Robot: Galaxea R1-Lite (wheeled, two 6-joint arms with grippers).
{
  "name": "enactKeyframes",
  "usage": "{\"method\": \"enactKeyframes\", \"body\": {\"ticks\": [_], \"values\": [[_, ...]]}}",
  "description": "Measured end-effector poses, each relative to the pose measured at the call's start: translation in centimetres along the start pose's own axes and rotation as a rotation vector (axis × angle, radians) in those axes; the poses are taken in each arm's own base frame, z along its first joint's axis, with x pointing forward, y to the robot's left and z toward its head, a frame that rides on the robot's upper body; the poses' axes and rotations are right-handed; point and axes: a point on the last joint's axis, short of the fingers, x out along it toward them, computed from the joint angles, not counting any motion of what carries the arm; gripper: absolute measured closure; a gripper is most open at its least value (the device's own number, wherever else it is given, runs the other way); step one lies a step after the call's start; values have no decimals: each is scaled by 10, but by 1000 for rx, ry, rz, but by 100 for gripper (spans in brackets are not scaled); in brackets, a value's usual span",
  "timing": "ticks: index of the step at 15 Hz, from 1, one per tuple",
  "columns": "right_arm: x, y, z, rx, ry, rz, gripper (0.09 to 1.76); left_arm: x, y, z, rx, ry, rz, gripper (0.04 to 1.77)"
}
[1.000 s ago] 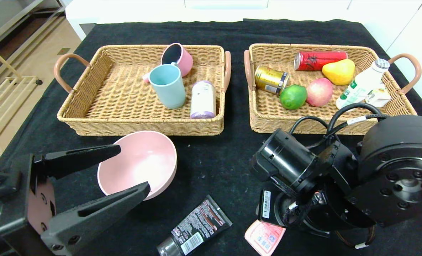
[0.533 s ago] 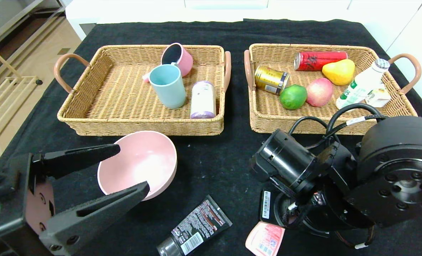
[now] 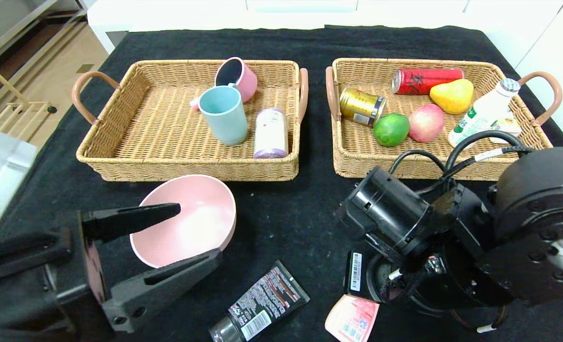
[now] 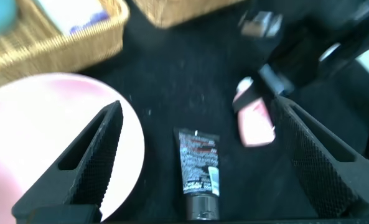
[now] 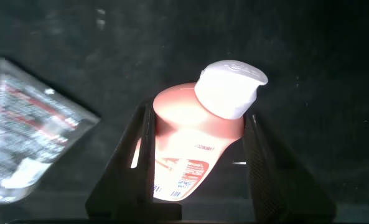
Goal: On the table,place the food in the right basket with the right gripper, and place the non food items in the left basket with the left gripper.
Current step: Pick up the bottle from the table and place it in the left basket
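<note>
My right gripper [image 5: 198,113] is low at the front of the table [image 3: 286,213], shut on the pale pink bottle [image 5: 190,143], one finger on each side. In the head view my right wrist [image 3: 386,280] hides the fingers; the bottle's base [image 3: 352,317] sticks out below. My left gripper [image 3: 199,231] is open, its fingers straddling the near rim of the pink bowl [image 3: 191,223]. The black tube [image 3: 262,304] lies between the arms. The lime [image 3: 391,129], peach [image 3: 426,123] and white bottle [image 3: 483,114] lie in the right basket [image 3: 405,166].
The left basket [image 3: 167,166] holds a blue mug [image 3: 224,116], a pink mug [image 3: 238,78] and a white-purple can [image 3: 270,133]. The right basket also holds a gold can [image 3: 361,106], a red can [image 3: 426,80] and a yellow fruit [image 3: 452,96]. The table's left edge drops to the floor.
My left gripper has moved forward and right, further over the bowl. My right arm has shifted slightly and the pink bottle has moved a little with it.
</note>
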Motion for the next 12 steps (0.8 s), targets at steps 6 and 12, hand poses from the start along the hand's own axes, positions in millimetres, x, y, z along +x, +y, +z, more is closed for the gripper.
{"method": "enactKeyframes", "body": {"ticks": [6, 12], "values": [[-43, 11, 20, -38, -78, 108, 97, -12, -2, 8, 15, -57, 6, 9], [-60, 40, 39, -102, -163, 220, 97, -19, -4, 11, 24, -84, 7, 9]]}}
